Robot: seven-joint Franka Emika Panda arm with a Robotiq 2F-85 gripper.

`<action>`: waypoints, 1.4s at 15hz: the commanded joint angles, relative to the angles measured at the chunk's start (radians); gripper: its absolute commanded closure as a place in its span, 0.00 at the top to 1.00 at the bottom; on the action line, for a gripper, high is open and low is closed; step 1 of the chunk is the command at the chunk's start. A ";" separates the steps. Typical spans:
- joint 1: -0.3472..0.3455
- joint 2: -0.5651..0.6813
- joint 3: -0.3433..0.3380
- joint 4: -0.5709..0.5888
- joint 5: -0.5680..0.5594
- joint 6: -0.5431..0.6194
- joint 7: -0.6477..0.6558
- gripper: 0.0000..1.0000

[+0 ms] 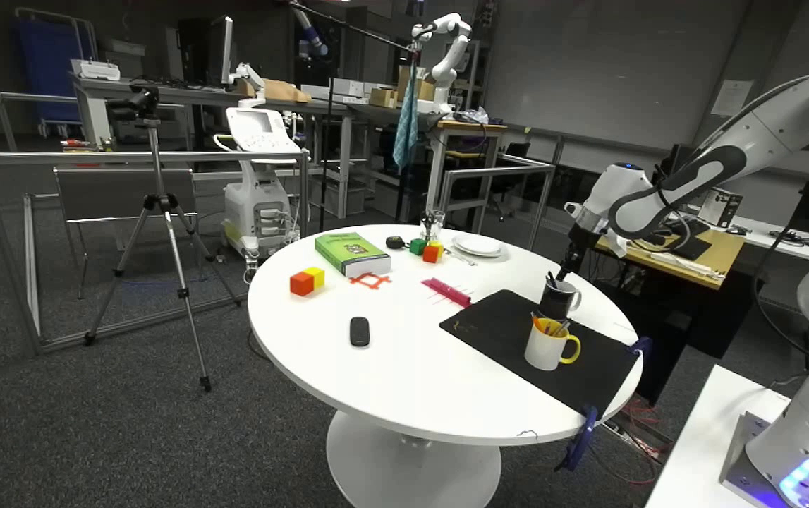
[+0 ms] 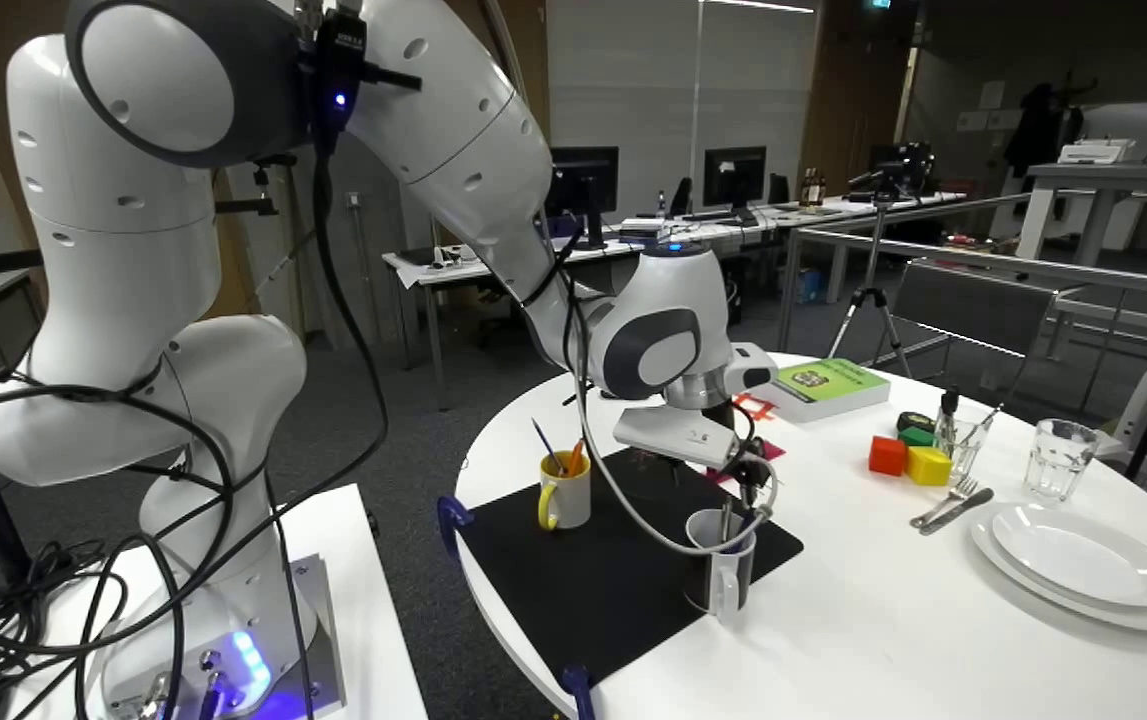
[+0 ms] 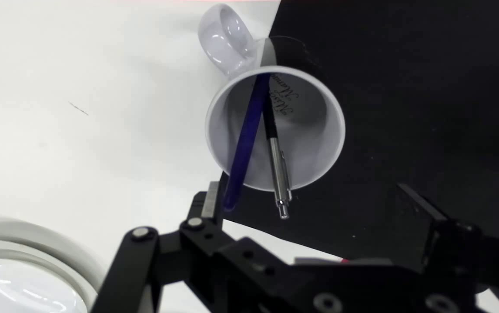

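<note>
- Standing wide, your hand (image 3: 308,191) grips nothing.
- Center it first: the blue pen (image 3: 247,139) and silver pen (image 3: 277,167) sit off to one side.
- Avoid tipping the mug (image 3: 312,141).

The arm (image 2: 478,140) is glossy white, dotted with round recesses (image 2: 416,48); dark grey covers (image 2: 268,60) carry pale patches (image 2: 158,75). The fingers (image 3: 214,243) are black, angular and jointed, with pale round screws (image 3: 140,233) and lighter grey pads (image 3: 210,201). Above them sit a silver ring (image 2: 701,390) and a blue light (image 2: 675,247); beside them loops a white cable (image 2: 614,487). Well apart from them, a blue strip (image 2: 251,657) glows on the base (image 2: 283,610).
</note>
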 commanded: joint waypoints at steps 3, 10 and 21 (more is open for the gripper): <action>-0.009 -0.114 0.055 0.143 -0.144 -0.154 0.130 1.00; -0.002 -0.215 0.108 0.230 -0.245 -0.298 0.190 1.00; 0.018 -0.324 0.142 0.290 -0.377 -0.381 0.227 0.74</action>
